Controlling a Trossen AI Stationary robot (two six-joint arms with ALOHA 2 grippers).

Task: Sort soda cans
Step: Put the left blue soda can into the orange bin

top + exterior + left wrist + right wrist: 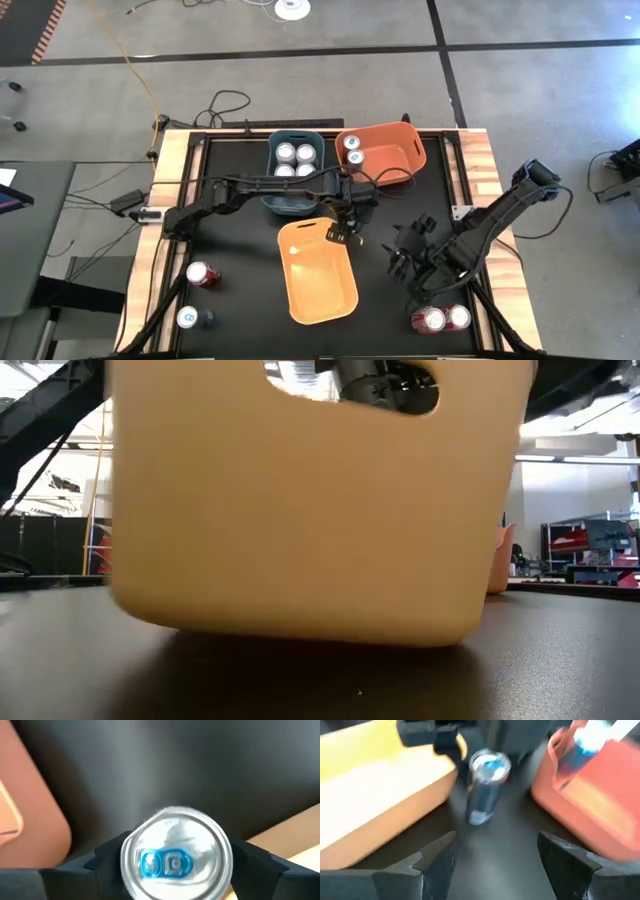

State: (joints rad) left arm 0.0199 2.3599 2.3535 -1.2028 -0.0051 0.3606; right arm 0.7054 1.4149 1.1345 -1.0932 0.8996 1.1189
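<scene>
High view places the left hand between the yellow bin and the orange bin, and in the left wrist view its fingers are seen clamped on a silver-topped can with a blue tab. The right wrist view shows that can upright in the gap between the two bins. The step in hand is judged to be the setting down of this can on the mat between the bins. Next, a release of the can on the mat is called for, then a move of the left hand away from it. The right hand waits with fingers apart near two cans at the bench's near right corner. Two more cans are left at the near left; four lie in the blue bin.
</scene>
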